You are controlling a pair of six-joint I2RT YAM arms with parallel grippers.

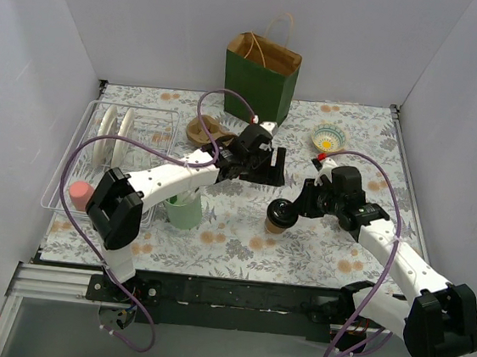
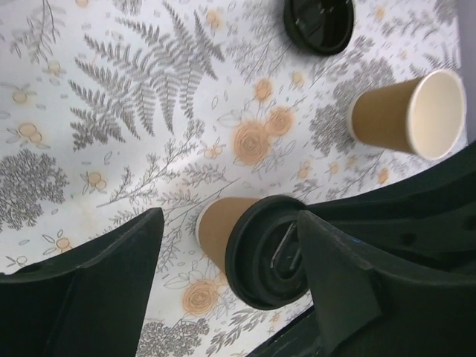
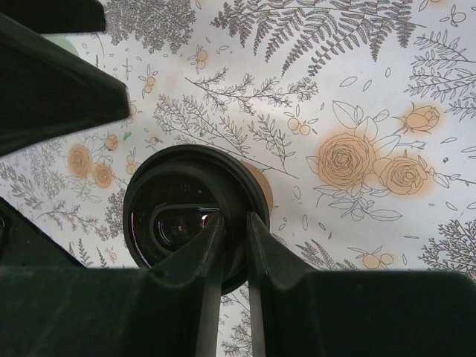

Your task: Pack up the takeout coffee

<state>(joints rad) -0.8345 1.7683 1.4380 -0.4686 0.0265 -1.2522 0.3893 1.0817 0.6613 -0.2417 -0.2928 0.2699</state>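
Note:
The takeout coffee (image 1: 278, 220), a brown paper cup with a black lid, stands on the floral cloth mid-table. My right gripper (image 1: 297, 208) reaches it from the right. In the right wrist view its fingers stand almost together, a thin slit between them, with the gripper (image 3: 234, 217) over the near rim of the lid (image 3: 186, 216); whether they pinch the rim does not show. My left gripper (image 1: 266, 175) hangs open above and behind the cup. In the left wrist view the cup (image 2: 260, 249) shows between the gripper's (image 2: 230, 216) spread fingers, farther down, ungripped.
A green paper bag (image 1: 262, 74) stands open at the back. A lidless paper cup (image 2: 405, 115) and a loose black lid (image 2: 318, 22) sit near the coffee. A dish rack (image 1: 135, 109) with plates stands left, a mint-green cup (image 1: 185, 211) beside it, a small bowl (image 1: 329, 138) back right.

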